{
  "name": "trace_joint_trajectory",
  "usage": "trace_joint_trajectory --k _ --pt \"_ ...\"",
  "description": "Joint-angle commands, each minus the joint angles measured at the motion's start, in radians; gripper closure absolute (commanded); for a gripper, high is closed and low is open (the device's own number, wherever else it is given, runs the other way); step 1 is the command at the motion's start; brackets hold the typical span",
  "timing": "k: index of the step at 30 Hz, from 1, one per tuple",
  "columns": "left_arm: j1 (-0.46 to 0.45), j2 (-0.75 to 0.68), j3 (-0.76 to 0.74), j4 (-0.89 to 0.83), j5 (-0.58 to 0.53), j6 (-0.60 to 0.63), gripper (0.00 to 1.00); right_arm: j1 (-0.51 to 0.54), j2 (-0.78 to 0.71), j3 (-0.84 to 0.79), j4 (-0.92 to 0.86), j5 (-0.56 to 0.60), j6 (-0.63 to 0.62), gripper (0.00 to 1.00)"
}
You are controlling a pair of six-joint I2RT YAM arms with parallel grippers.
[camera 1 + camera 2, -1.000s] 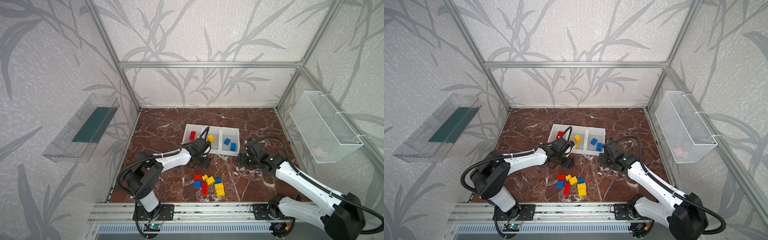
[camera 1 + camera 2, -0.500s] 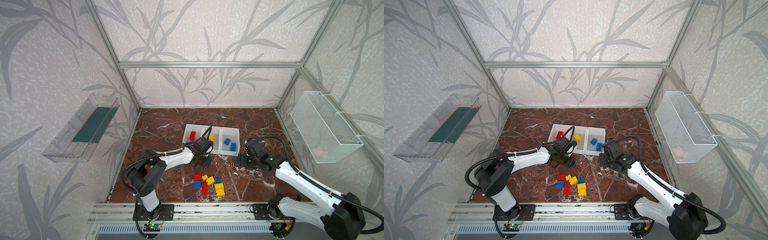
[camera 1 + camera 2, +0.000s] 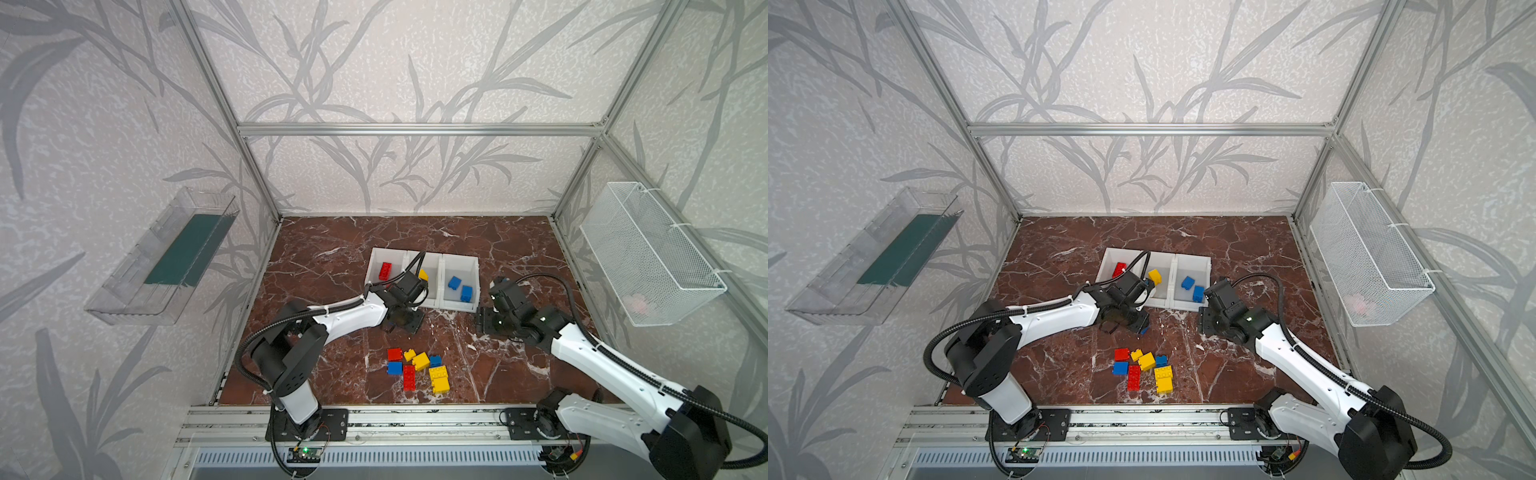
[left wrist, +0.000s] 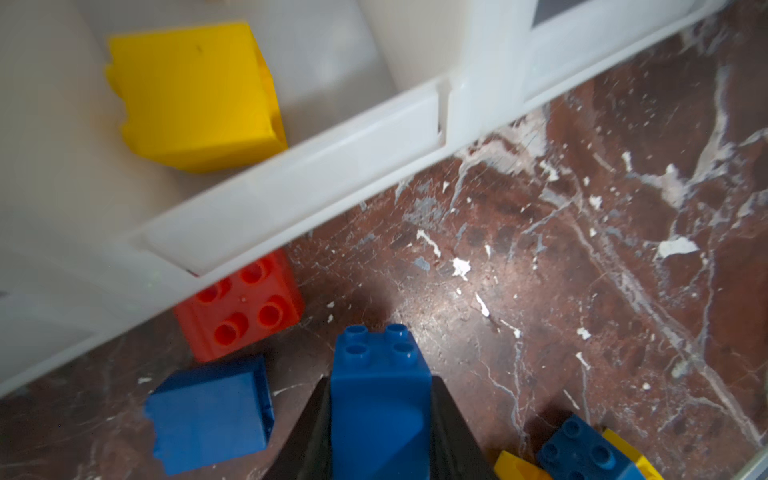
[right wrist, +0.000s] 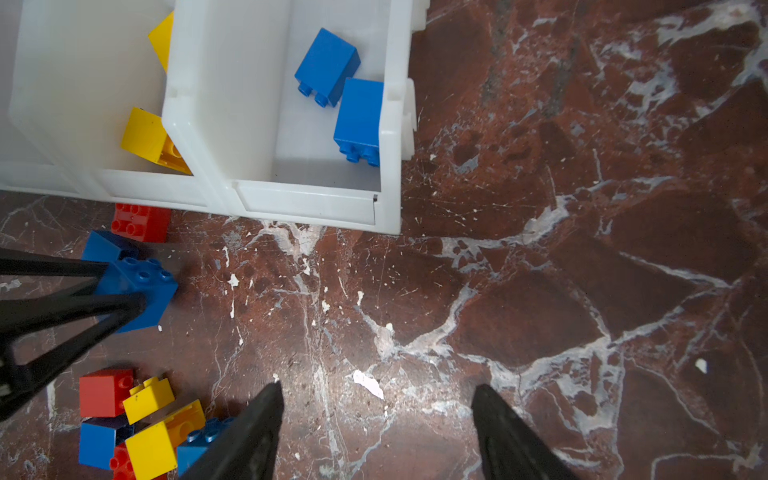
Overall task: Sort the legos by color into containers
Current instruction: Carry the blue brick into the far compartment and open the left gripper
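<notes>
Three containers (image 5: 307,203): red lego (image 3: 385,271) | yellow legos (image 5: 151,141) | blue pair (image 5: 328,66) | left tool (image 4: 380,380) grasping blue lego (image 5: 137,286) | right tool (image 5: 376,395) released

Two white-shelled arms (image 3: 349,318), black joints (image 3: 291,361); black corrugated cables (image 3: 925,361), white zip ties (image 3: 328,309); right gripper (image 5: 376,386), black tapered fingers (image 5: 249,432); black base plates (image 3: 332,424)

- Three bins (image 3: 457,304) stand in a row on the bench (image 3: 332,249), nearer the rear edge.
- Left bin: one brick (image 3: 385,271); middle bin: a pair (image 5: 151,139); right bin: a pair (image 3: 454,283).
- A pile (image 3: 420,360) lies before the bins, near the front edge.
- Between pile and bins, the gripped brick (image 4: 378,415) sits in the left gripper (image 4: 380,380); two loose bricks (image 4: 241,305) lie beside it, one against the middle bin's front.
- The right gripper (image 5: 376,387) hangs off the bins' right front corner.
</notes>
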State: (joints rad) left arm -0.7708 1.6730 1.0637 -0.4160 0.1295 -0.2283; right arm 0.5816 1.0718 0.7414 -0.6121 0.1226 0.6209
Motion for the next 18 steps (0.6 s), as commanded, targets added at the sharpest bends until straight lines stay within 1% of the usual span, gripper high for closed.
trace_joint_trajectory --k 1,5,9,18 --pt "0.002 -0.059 0.088 -0.023 -0.076 0.013 0.72 0.004 -0.037 -0.017 -0.022 0.023 0.008 0.28" --pt "0.001 -0.035 0.177 -0.001 -0.036 0.045 0.72 0.003 -0.068 -0.025 -0.027 0.037 0.008 0.28" --pt "0.001 0.039 0.294 0.004 0.025 0.051 0.72 0.002 -0.106 -0.034 -0.034 0.047 0.009 0.28" --pt "-0.012 0.241 0.531 0.002 0.036 0.001 0.72 0.002 -0.148 -0.079 -0.052 -0.007 -0.022 0.28"
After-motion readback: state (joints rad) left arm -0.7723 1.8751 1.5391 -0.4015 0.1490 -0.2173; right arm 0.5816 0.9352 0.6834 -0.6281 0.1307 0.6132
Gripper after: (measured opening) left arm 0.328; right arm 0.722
